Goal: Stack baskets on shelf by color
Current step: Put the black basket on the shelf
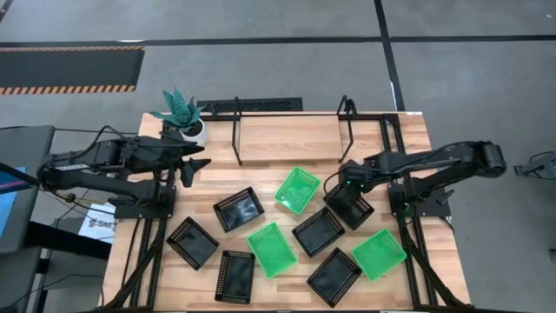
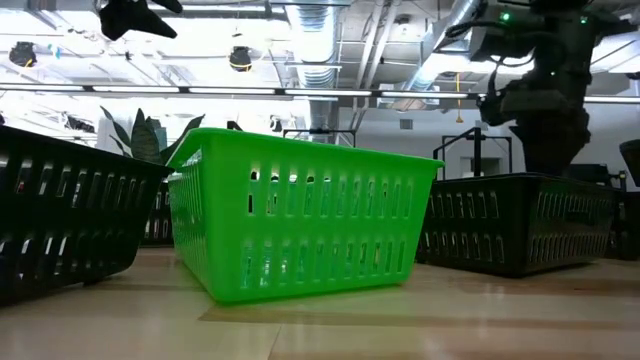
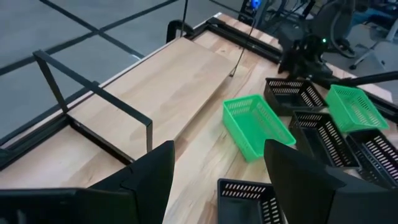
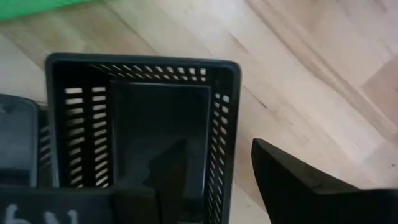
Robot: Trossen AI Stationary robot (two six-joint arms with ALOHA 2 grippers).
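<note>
Nine baskets are scattered on the worktop (image 1: 408, 126); the shelf (image 1: 291, 130) is bare. One black basket (image 1: 350, 207), by the right edge, is straddled by the right gripper (image 1: 343, 184), fingers parted over its wall. The left gripper (image 1: 193, 163) is held open near the plant (image 1: 180, 111).

Left jaws hang open over bare surface (image 3: 186, 155), nothing between them; ahead, the shelf (image 3: 99, 102) rods and a green basket (image 3: 255, 124) block. Right jaws straddle a black basket (image 4: 140, 118) wall.
</note>
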